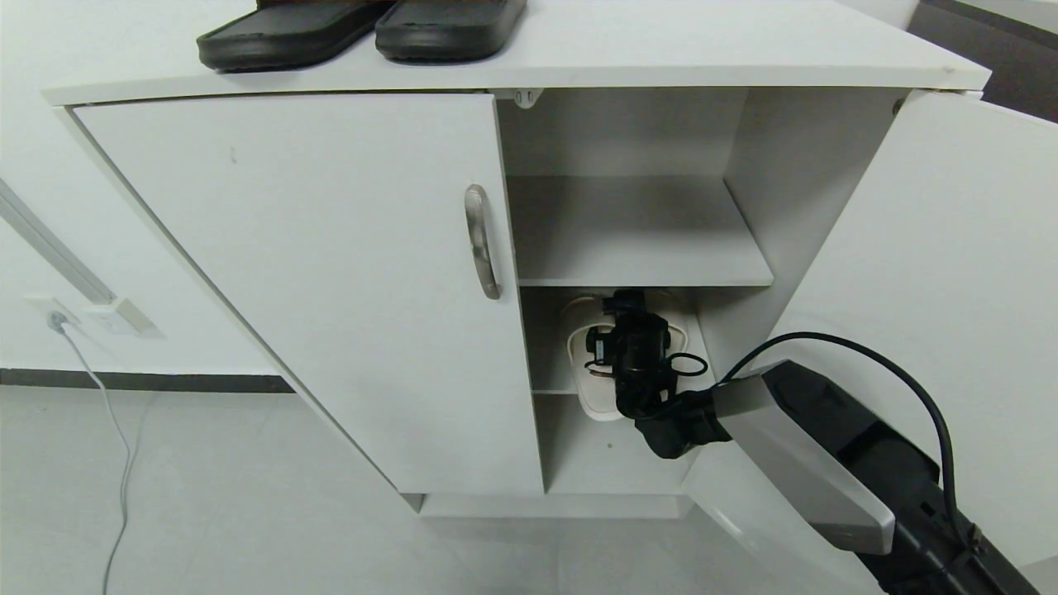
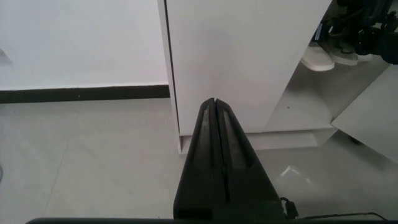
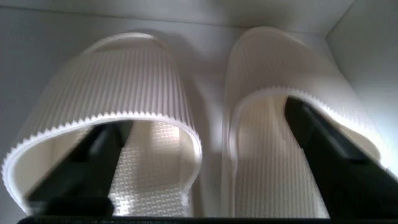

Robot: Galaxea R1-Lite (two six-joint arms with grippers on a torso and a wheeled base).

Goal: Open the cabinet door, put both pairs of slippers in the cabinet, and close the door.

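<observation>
The white cabinet (image 1: 289, 273) stands with its left door shut and its right door (image 1: 950, 289) swung wide open. On top of the cabinet, toward the left, the pair of black slippers (image 1: 364, 29) sits side by side. Inside the open half there is an upper shelf (image 1: 636, 240). On the shelf below it the white slippers (image 1: 588, 372) rest next to each other, toes pointing to the back, heels close to the front edge. The right hand (image 1: 630, 310) is pushed in over them. From its wrist camera the fingers (image 3: 93, 155) are spread wide, one tucked under each slipper's ribbed strap, with the inner sides of the white slippers (image 3: 143, 87) between them. I cannot tell whether they press on anything. The left hand (image 2: 214, 109) hangs low over the pale floor (image 1: 207, 496) in front of the closed left door, its fingers pressed together with nothing between them.
</observation>
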